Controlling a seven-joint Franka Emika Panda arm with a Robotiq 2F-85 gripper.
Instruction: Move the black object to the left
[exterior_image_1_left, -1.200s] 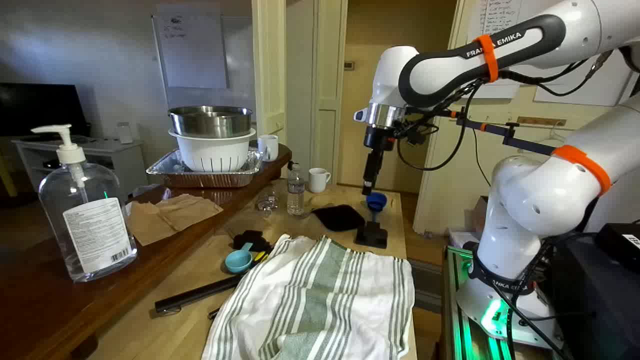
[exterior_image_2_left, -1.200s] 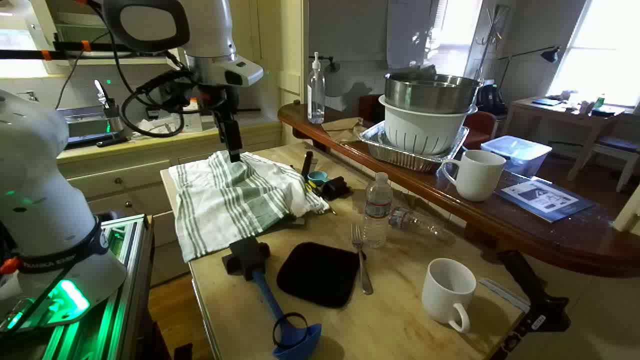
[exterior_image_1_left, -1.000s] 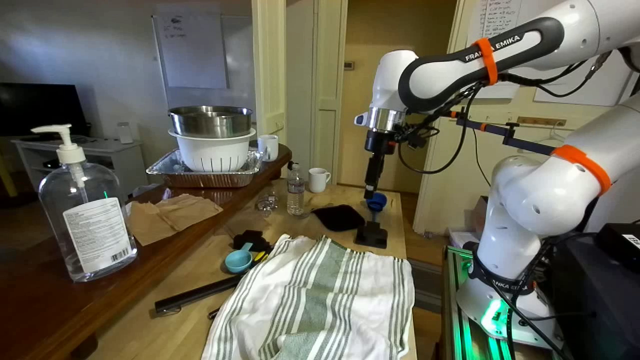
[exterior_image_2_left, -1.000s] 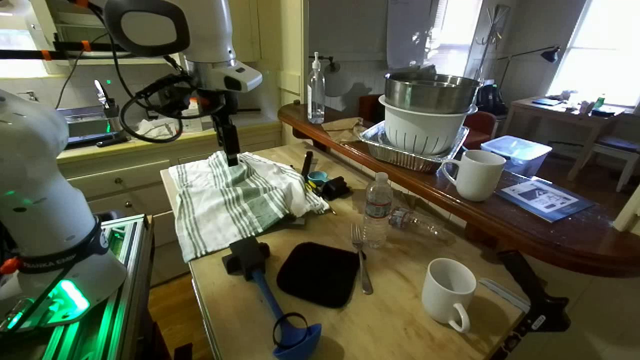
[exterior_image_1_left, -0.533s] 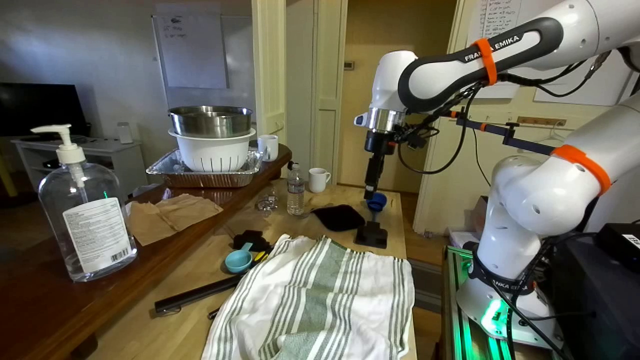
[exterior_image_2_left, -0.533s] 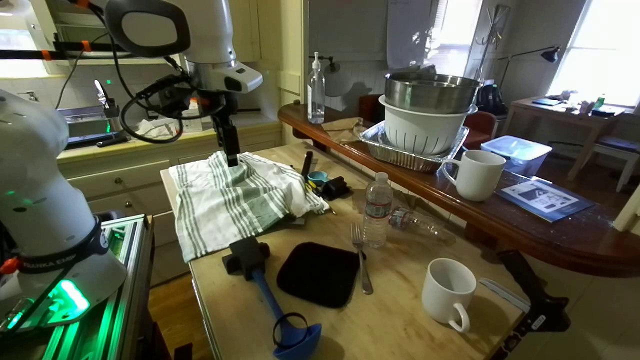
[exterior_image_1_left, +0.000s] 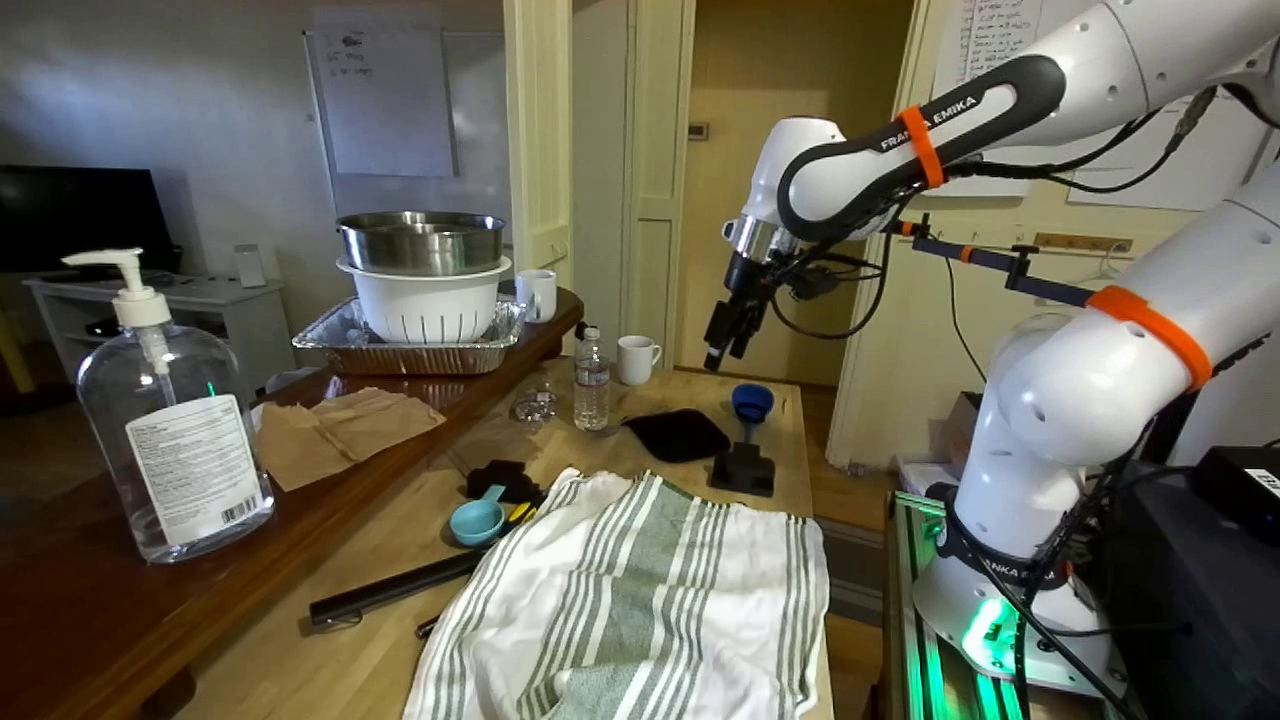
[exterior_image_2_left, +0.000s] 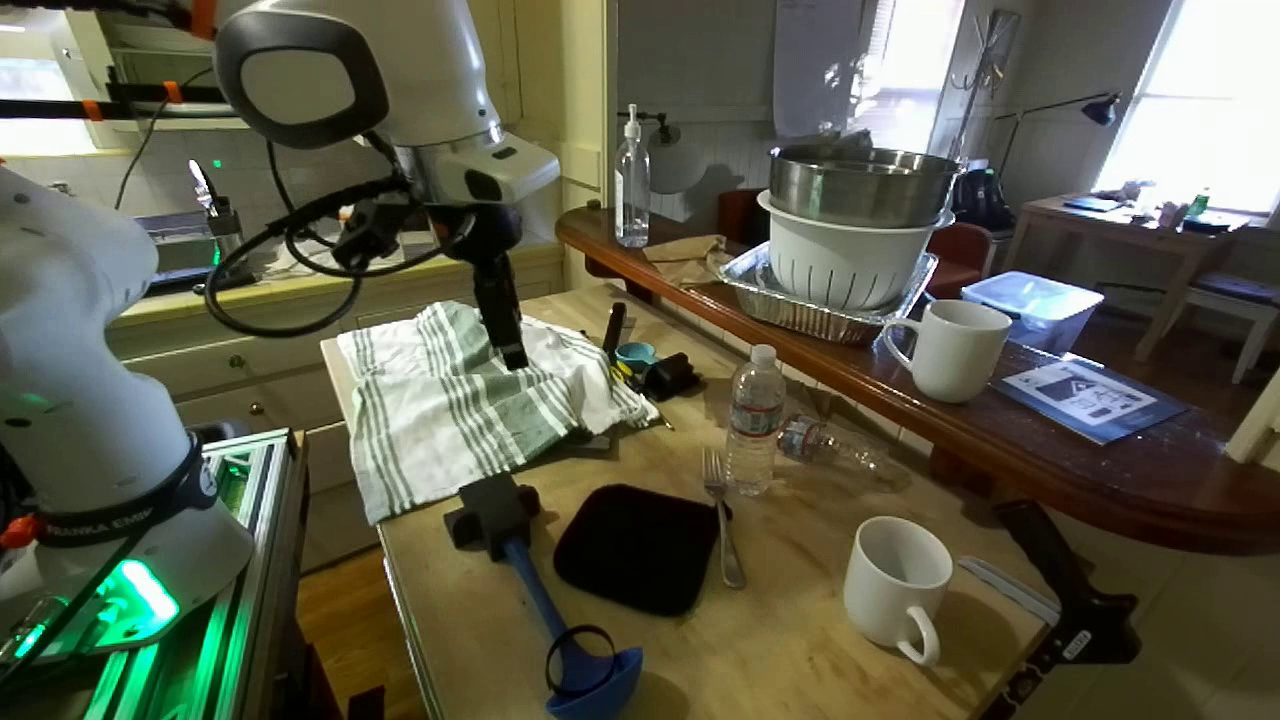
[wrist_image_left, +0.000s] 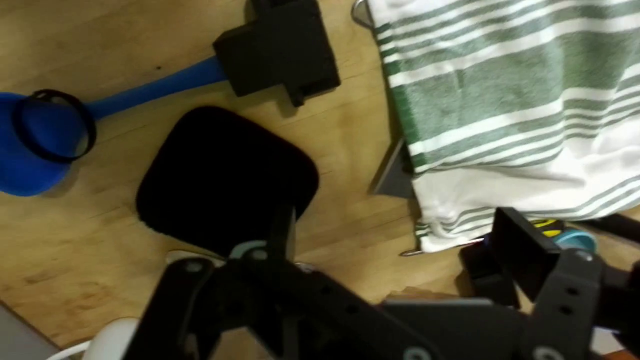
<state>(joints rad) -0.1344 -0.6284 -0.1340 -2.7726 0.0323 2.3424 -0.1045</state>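
The black object (exterior_image_2_left: 638, 548) is a flat pad with rounded corners, lying on the wooden table. It also shows in an exterior view (exterior_image_1_left: 680, 435) and in the wrist view (wrist_image_left: 225, 177), where one finger overlaps its lower edge. My gripper (wrist_image_left: 397, 220) is open, its fingers wide apart with nothing between them. In an exterior view the gripper (exterior_image_1_left: 725, 355) hangs tilted, well above the table. In an exterior view the gripper (exterior_image_2_left: 513, 360) appears in front of the striped towel (exterior_image_2_left: 450, 410), above table height.
A chunky black block (exterior_image_2_left: 495, 515) with a blue scoop (exterior_image_2_left: 600, 685) lies beside the pad. A fork (exterior_image_2_left: 730, 540) touches the pad's other side. A water bottle (exterior_image_2_left: 755, 425) and white mug (exterior_image_2_left: 897, 585) stand nearby. A raised brown counter (exterior_image_2_left: 700, 290) borders the table.
My gripper has tilted and shifted slightly up in an exterior view, and right and lower in an exterior view. The pad and the other objects have not moved.
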